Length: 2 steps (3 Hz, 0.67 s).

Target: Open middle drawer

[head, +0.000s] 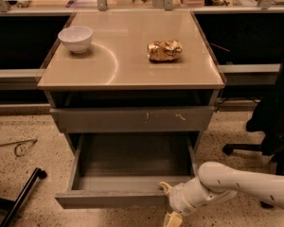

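Note:
The middle drawer (111,198) is a low grey front with a shallow grey tray (132,157) behind it. It stands pulled well out from the cabinet, below the taller grey front with white scratch marks (132,119). My gripper (169,203) is at the right end of the middle drawer's front. One fingertip (166,187) hooks over the front's top edge and the other shows below its bottom edge, so the open gripper straddles the front. My white arm (241,186) comes in from the lower right. The tray looks empty.
On the tan cabinet top (128,74) stand a white bowl (75,38) at the back left and a crumpled golden bag (164,50) at the back right. A black office chair (274,117) stands to the right. A black pole (21,196) lies on the floor at left.

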Motion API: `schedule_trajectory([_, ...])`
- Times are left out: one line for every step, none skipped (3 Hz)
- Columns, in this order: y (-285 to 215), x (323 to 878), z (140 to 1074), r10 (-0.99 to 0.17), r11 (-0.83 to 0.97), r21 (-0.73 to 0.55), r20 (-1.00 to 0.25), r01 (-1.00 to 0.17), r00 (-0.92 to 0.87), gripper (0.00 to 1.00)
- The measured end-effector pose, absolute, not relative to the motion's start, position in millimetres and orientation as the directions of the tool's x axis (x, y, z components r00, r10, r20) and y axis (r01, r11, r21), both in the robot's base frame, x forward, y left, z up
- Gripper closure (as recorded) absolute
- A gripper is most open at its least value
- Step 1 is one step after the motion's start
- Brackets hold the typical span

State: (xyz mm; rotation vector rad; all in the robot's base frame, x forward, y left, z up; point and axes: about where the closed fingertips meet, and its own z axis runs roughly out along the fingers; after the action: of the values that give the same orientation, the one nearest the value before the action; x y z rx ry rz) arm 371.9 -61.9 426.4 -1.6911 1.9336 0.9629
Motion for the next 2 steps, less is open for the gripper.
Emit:
schedule_trajectory([-61.8, 372.1, 431.8, -0.699, 0.033, 0.236, -0.689, -0.971, -0.192, 0.0])
schedule_trajectory([-67.5, 347.6, 429.0, -0.682, 0.058, 0.273, -0.692, -0.96, -0.238, 0.0])
